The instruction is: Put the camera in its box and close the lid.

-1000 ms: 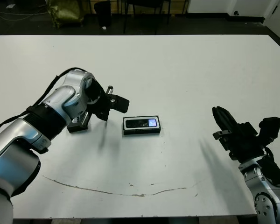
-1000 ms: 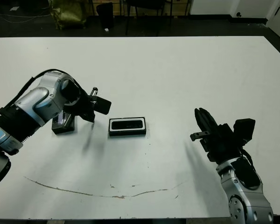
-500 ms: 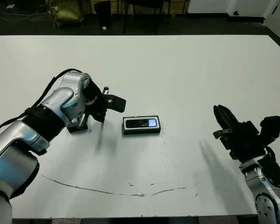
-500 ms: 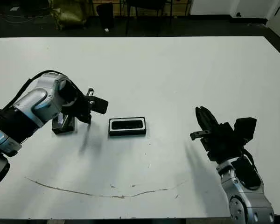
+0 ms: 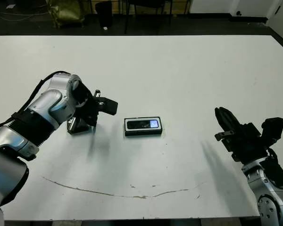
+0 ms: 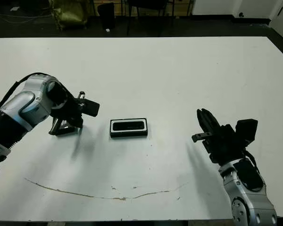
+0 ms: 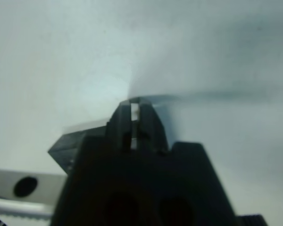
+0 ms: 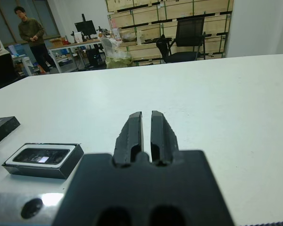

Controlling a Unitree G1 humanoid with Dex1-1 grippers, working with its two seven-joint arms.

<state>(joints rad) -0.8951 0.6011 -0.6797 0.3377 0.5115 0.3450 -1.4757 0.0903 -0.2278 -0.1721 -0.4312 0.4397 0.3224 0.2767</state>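
One lid (image 5: 77, 126) beneath left tool (image 5: 95, 109)

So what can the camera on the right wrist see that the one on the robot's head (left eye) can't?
Only the right wrist view shows a person standing far beyond the table, plus desks and stacked crates.

Only the left eye view shows the left gripper and the whole white table.

Both show the right gripper, the box with the camera lying inside, and the lid.

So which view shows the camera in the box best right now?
The left eye view: the camera lies in the box, seen whole from above. The right eye view shows the same. The right wrist view catches it low, from the side. The left wrist view misses it.
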